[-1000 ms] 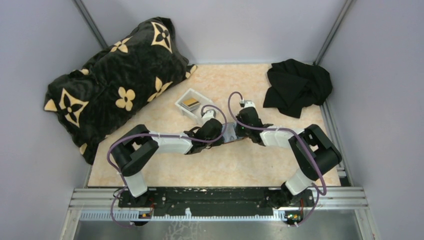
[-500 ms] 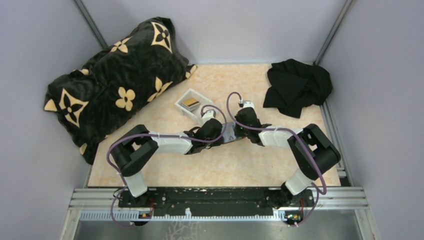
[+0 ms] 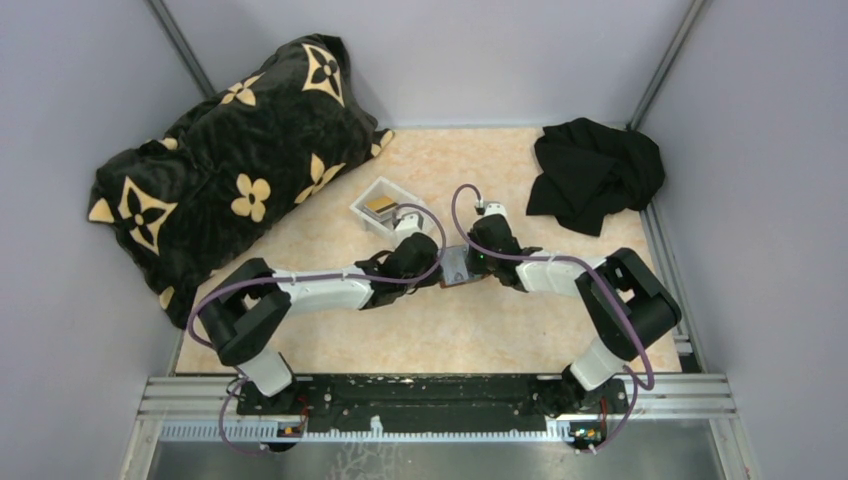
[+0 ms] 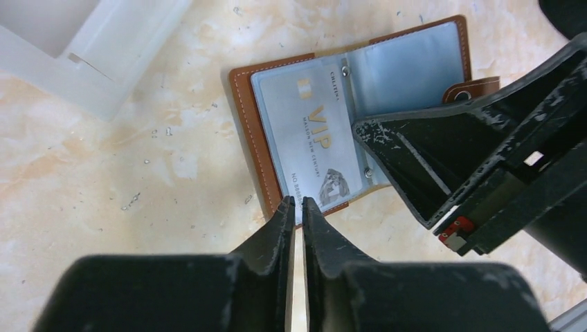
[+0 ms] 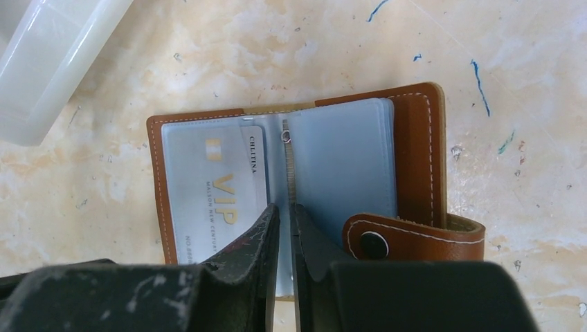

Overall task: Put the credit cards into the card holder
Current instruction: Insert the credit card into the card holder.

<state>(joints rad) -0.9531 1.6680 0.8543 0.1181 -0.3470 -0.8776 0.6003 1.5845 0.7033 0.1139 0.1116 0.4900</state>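
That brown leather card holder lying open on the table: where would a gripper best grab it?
Probably by the snap strap of the brown leather card holder, from above, on the side away from the silver VIP card. The holder lies flat and open, edges hugging the marble-patterned table, while the strap folds over that cover and looks raised, something to pinch.

The card holder point(image 3: 458, 268) lies open on the table point(image 3: 450, 340) near its middle. The left gripper point(image 4: 295, 204) is at its left edge and the right gripper point(image 5: 284, 211) is over its spine. One card point(image 5: 214, 190) sits in the half nearer the tray point(image 3: 362, 213), which stands just behind and to the left, with more cards point(image 3: 379, 204) in it. A cushion point(image 3: 230, 160) fills the far left corner, and a cloth point(image 3: 595, 175) lies at the far right.
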